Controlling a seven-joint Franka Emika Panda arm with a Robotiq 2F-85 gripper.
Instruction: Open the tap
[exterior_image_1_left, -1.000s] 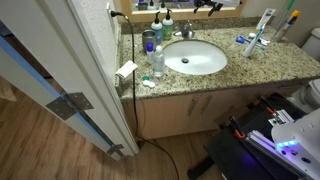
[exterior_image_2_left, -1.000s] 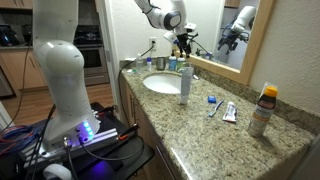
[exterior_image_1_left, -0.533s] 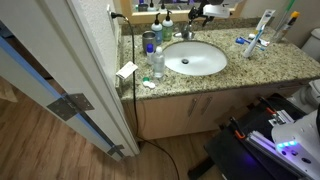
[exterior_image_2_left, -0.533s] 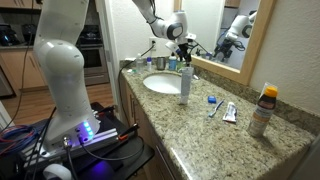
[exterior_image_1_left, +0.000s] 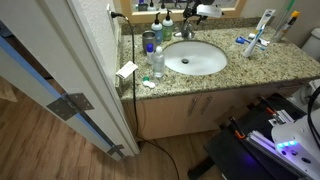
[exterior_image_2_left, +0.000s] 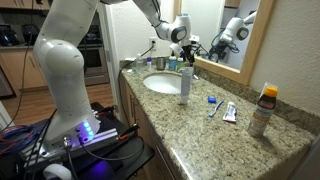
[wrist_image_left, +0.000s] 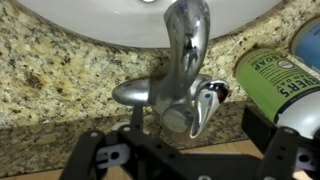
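Gripper (wrist_image_left: 188, 155) spread wide at frame btm, tap (wrist_image_left: 183, 75) centre; risk: could clip soap bottle (wrist_image_left: 272, 72) at right edge or slip off slick metal.

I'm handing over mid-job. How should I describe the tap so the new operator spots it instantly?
Find the white oval basin sunk in the speckled granite counter. Behind its back rim, below the mirror, stands the tap. Its curved, shiny bare-metal spout sets it apart from the green-labelled bottle beside it.
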